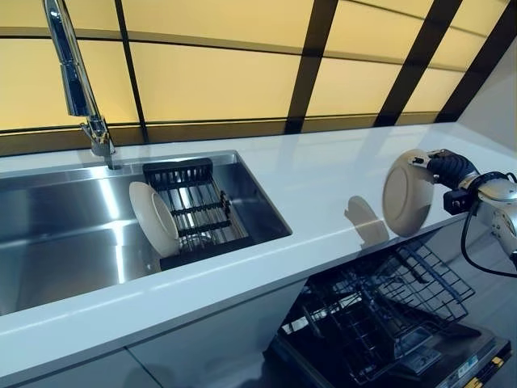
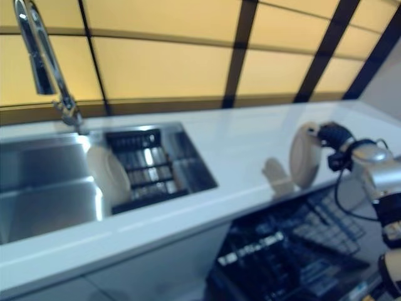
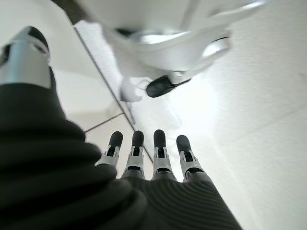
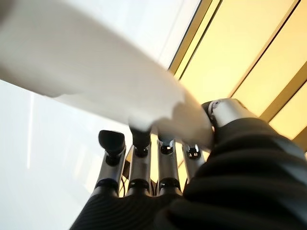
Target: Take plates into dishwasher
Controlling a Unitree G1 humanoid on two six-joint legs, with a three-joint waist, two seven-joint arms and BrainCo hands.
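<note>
My right hand (image 1: 449,168) pinches the top rim of a cream plate (image 1: 408,194), holding it upright above the front edge of the white counter (image 1: 323,186). In the right wrist view the plate's rim (image 4: 96,81) runs between the thumb and the fingers (image 4: 139,143). A second cream plate (image 1: 153,218) leans on edge in the black rack (image 1: 194,206) inside the steel sink (image 1: 65,234). Below the counter the dishwasher's wire basket (image 1: 388,303) is pulled out on its open door. My left hand (image 3: 148,158) shows only in its wrist view, fingers straight, holding nothing.
A tall chrome tap (image 1: 77,81) rises behind the sink. Yellow wall panels with dark strips (image 1: 307,73) back the counter. The dishwasher's door edge (image 1: 477,364) reaches out at lower right.
</note>
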